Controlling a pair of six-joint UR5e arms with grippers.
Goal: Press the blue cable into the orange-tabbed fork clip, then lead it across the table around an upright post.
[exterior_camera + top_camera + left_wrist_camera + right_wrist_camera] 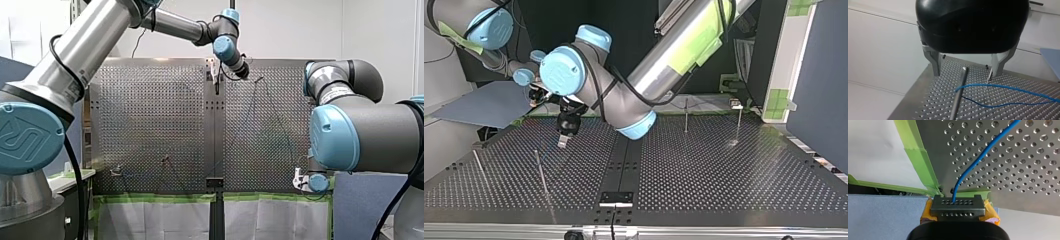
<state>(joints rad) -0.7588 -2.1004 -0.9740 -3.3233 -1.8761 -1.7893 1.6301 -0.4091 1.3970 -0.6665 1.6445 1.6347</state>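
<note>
Item: blue cable (978,160). Thin, bright blue, single strand, strung above the perforated metal worktop (1023,170). One stretch rises from the fingertips of my right end effector (958,203). Another stretch bends at an upright post (958,95) and runs off to one side in two strands.

Item: right end effector. Yellow pads (990,211), closed narrowly and pinching the cable, just off the worktop's green tape (920,160) edge.

Item: left end effector (967,73). Black body, metal fingers (934,60) spread wide, holding nothing. The post shows between the fingers, just ahead of them, and the cable passes below without touching them.
</note>
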